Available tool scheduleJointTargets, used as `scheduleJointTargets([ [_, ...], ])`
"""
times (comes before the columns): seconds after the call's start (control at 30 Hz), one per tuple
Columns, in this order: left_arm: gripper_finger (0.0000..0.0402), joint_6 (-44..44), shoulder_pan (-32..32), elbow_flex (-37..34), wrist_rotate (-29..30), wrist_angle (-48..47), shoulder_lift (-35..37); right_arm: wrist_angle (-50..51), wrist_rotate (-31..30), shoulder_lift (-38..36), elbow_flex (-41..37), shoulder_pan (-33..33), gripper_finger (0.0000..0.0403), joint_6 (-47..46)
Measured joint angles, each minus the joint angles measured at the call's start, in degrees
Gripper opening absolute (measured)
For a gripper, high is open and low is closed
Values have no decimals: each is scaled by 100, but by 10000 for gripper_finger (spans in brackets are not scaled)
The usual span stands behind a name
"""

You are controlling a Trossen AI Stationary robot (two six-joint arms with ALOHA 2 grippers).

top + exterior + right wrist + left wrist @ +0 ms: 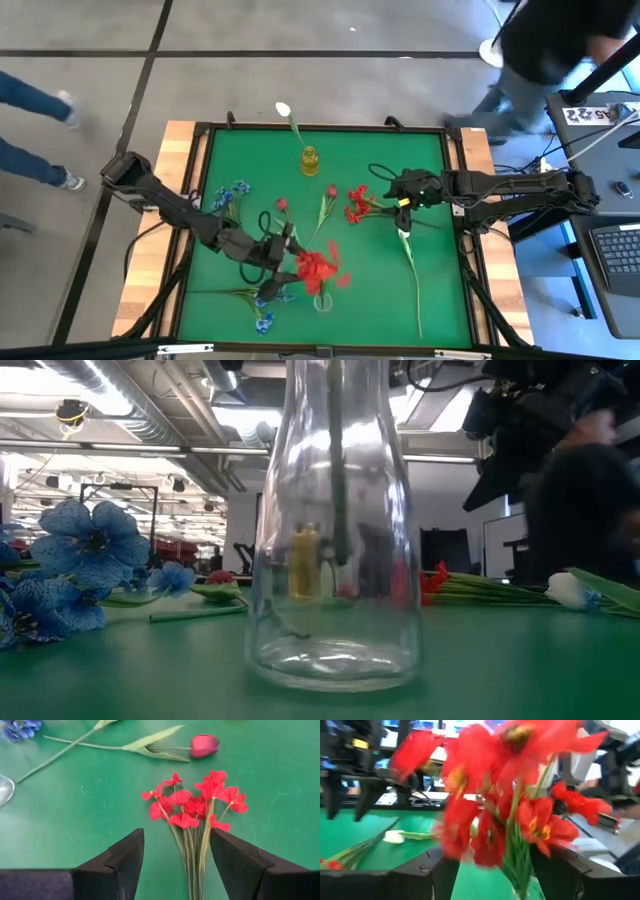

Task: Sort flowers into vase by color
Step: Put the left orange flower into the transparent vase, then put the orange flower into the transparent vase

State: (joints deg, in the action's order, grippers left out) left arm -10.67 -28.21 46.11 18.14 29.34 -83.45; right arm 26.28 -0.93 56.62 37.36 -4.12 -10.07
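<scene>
Nearest, at the high view's lower middle, the left gripper's open jaws flank a red cluster point(318, 267) in the glass vase point(322, 301); light, floppy, best held mid-stem. Beyond lie two red buds point(283, 204), two blue clusters point(238, 189). Right gripper point(396, 195), jaws released, straddles a second red cluster point(195, 802). Farthest, one white bud point(283, 108), yellow vase point(309, 160).

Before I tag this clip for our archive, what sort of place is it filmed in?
Probably a robotics lab or open workshop: a green table on a concrete floor, exposed ceiling ducts overhead, a laptop beside the rig, and a person walking past.
</scene>
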Motion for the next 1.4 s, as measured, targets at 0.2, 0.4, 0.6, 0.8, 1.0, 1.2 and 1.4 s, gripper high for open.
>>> scheduleJointTargets([
  [0.2, 227, -68, -218, 0, 17, -37, -136, -201, 0, 0, 2, 0, 225, 0],
  [0.4, 227, -54, -295, 0, 78, -55, -136, -200, 2, 0, 2, 0, 225, 0],
  [0.6, 227, -264, -329, 0, 1166, -1199, 125, 297, -30, 0, 2, 0, 225, 2],
  [0.8, 227, -726, -165, -2, 1364, -1974, 261, 607, -358, 254, 2, -2, 225, -22],
  [1.0, 227, -735, 75, -8, 1110, -2336, 229, 618, -606, 1022, 4, -2, 225, 48],
  [1.2, 227, -1140, 584, -652, 777, -2015, 224, 556, -610, 1923, 2, -2, 225, 152],
  [1.4, 227, -1322, 838, -1803, 453, -337, 273, 309, -612, 2447, 4, -213, 225, 243],
])
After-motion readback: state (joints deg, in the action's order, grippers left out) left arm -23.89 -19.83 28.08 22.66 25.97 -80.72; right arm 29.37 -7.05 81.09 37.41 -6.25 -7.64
